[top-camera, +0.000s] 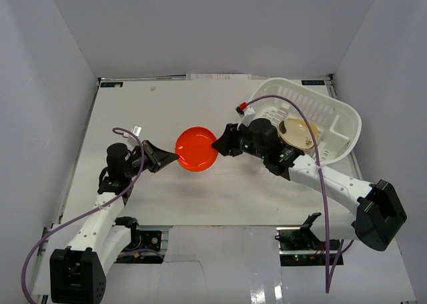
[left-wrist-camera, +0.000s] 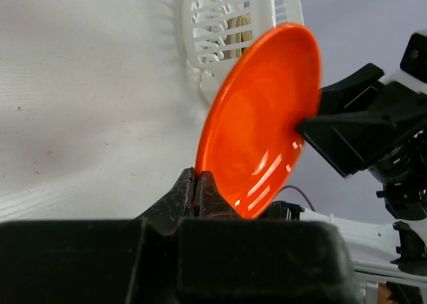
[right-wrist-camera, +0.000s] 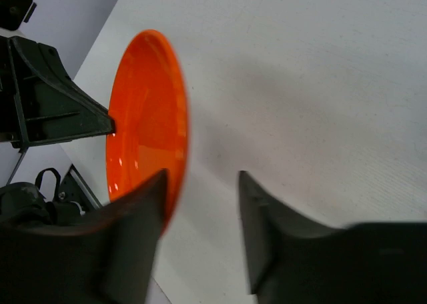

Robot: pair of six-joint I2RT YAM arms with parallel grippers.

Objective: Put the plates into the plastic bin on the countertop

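Top external view: the orange plate [top-camera: 197, 149] is held roughly flat above the worktop [top-camera: 200, 197] at mid-scene, between the two hands. The left hand [top-camera: 172, 157] is closed on the plate's left rim. The right hand [top-camera: 217, 144] is set at the right rim with jaws apart, and the rim is seen to lie between them. The plastic bin [top-camera: 333, 104] lies to the far right, beyond the right hand. The right hand is therefore judged the nearer one for the transfer.
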